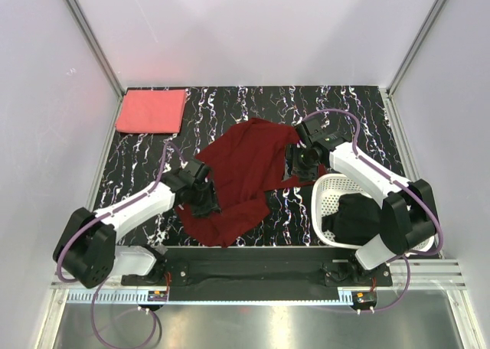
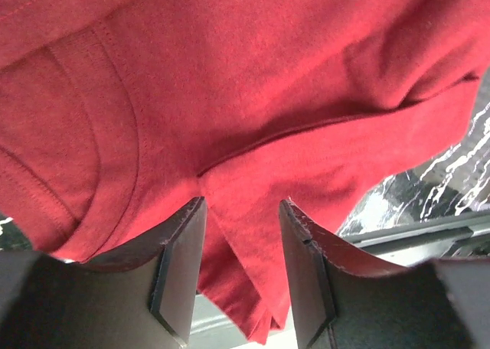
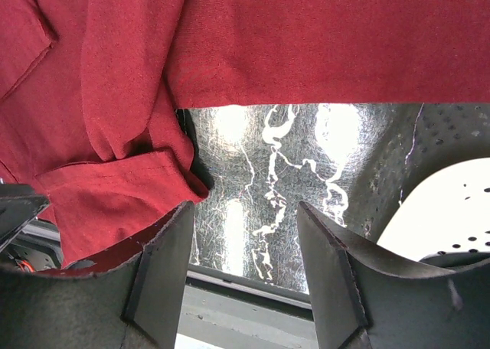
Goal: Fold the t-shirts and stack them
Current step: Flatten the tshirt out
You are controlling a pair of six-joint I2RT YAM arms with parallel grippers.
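Note:
A dark maroon t-shirt [image 1: 246, 171] lies crumpled in the middle of the table. My left gripper [image 1: 202, 199] is at its near left edge. In the left wrist view, that gripper [image 2: 242, 211] is open, and a hanging fold of the maroon shirt [image 2: 230, 96] sits between the jaws unpinched. My right gripper [image 1: 303, 164] is at the shirt's right edge. In the right wrist view, it [image 3: 243, 211] is open over bare table, with the maroon cloth [image 3: 306, 43] beside its left finger. A folded coral pink t-shirt [image 1: 151, 110] lies at the back left. A black t-shirt [image 1: 356, 217] sits in the basket.
The white lattice basket [image 1: 328, 190] stands at the near right, under the right arm, and its wall [image 3: 429, 203] is close to the right gripper's right finger. The black marbled table top [image 1: 344, 119] is walled at the back and on both sides.

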